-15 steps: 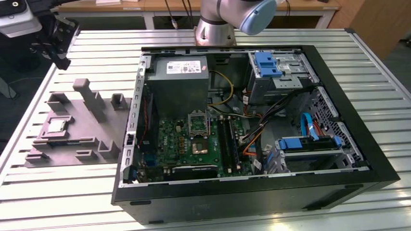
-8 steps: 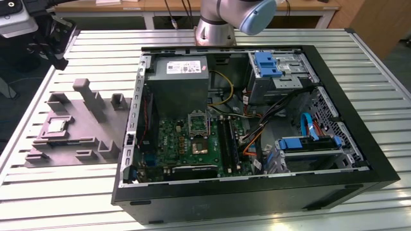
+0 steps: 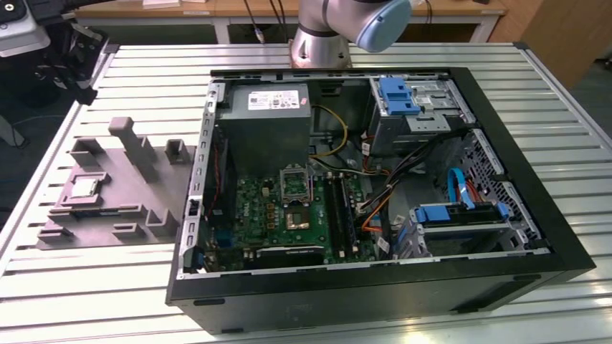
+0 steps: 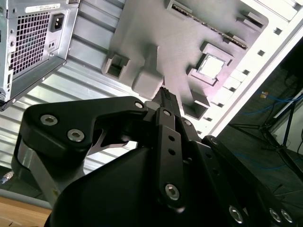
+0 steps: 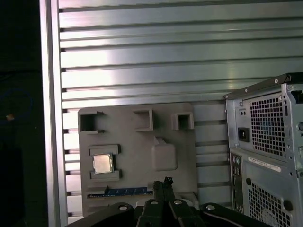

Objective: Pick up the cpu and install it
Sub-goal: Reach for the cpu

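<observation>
Exterior view: an open desktop computer case (image 3: 383, 301) lies on its side on a slatted aluminium table (image 3: 96, 294), with its green motherboard (image 3: 277, 218), a grey power supply with a white label (image 3: 266, 125) and blue drive brackets (image 3: 398, 97) exposed. On the exterior view's left of the case, just beside it, sits a grey moulded fixture plate (image 3: 120, 215) with raised blocks and pockets. The cpu (image 3: 84, 188) lies flat in one square pocket of that plate, on the side away from the case, its pale metal top facing up. The base of the robot arm (image 3: 323, 39) stands at the far edge of the table behind the case. In both wrist views the gripper (image 4: 164, 93) (image 5: 166, 181) hangs above the fixture plate (image 4: 142, 28) (image 5: 128, 127) with its black fingers (image 4: 170, 142) pressed together and nothing between them. The cpu (image 4: 210, 65) (image 5: 102, 163) rests in its pocket between two low grey ledges, apart from the fingertips and untouched. In the first wrist view a narrow blue strip (image 5: 125, 190) lies in a slot of the plate near the fingertips, and a rounded grey block (image 5: 164, 156) stands between the chip and the case. The vented rear panel of the case (image 4: 33, 38) (image 5: 265, 142) shows at the edge of both wrist views.
</observation>
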